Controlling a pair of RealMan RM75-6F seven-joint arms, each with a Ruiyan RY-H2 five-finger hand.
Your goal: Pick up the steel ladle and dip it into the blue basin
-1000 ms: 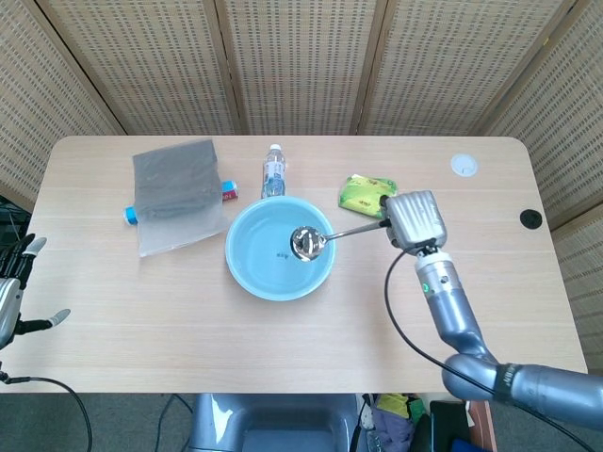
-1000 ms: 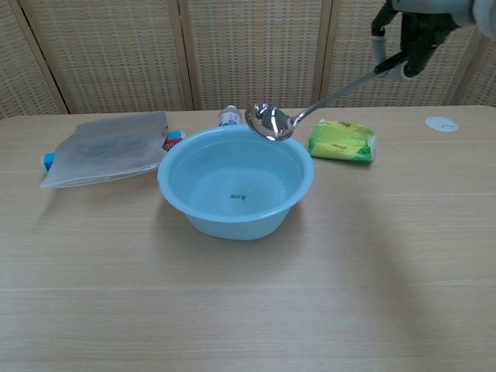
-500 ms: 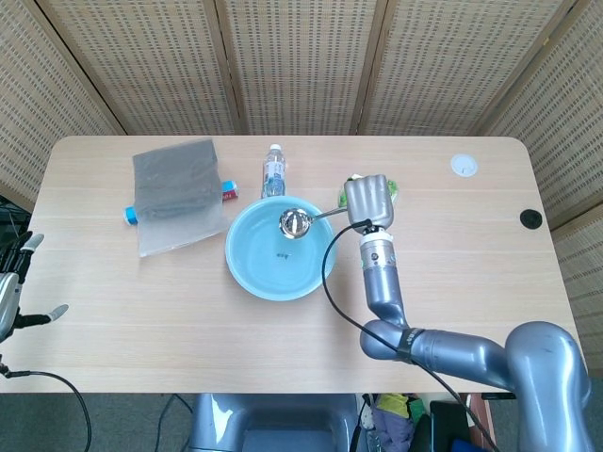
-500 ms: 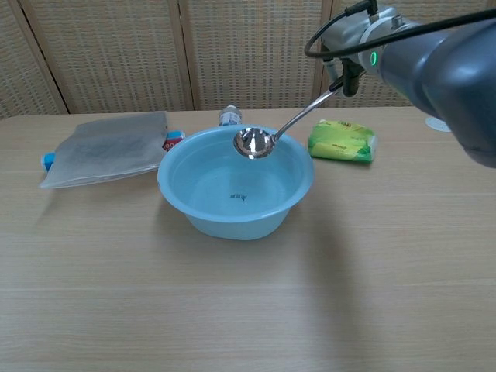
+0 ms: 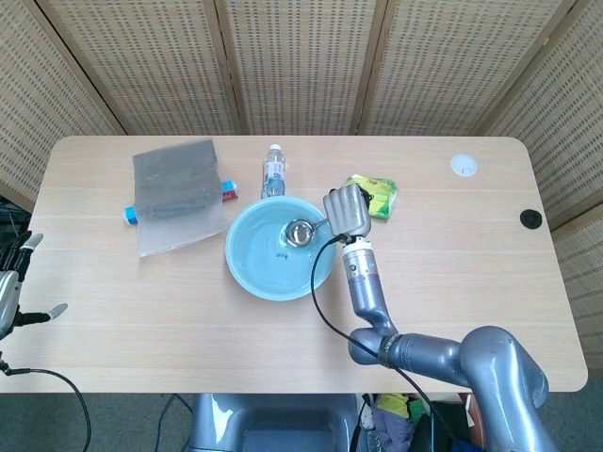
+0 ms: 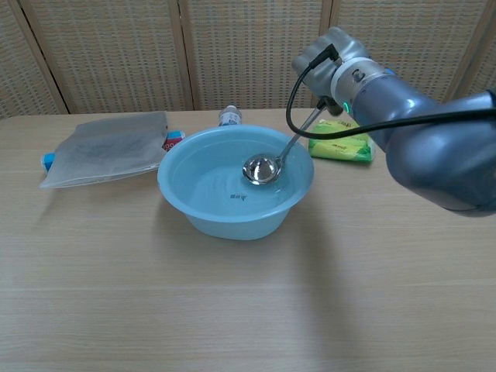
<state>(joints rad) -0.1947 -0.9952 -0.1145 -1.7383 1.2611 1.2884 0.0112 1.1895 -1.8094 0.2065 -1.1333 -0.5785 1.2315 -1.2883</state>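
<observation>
The blue basin point(image 5: 252, 273) point(image 6: 194, 213) sits at the table's middle. The steel ladle point(image 5: 301, 231) point(image 6: 262, 169) has its bowl down inside the basin, near the right wall, handle slanting up to the right. My right hand point(image 5: 347, 210) point(image 6: 329, 56) grips the handle's upper end just past the basin's right rim. My left hand point(image 5: 11, 287) hangs off the table's left edge in the head view, fingers apart, holding nothing.
A grey pouch point(image 5: 176, 193) point(image 6: 105, 147) lies left of the basin, over a blue-and-red tube. A small water bottle point(image 5: 273, 171) point(image 6: 228, 116) lies behind the basin. A green packet point(image 5: 375, 193) point(image 6: 345, 144) lies to its right. A white disc point(image 5: 463, 166) sits at the far right.
My right hand moved left and down, lowering the ladle's bowl from above the rim into the basin. The left hand stayed off the table's edge.
</observation>
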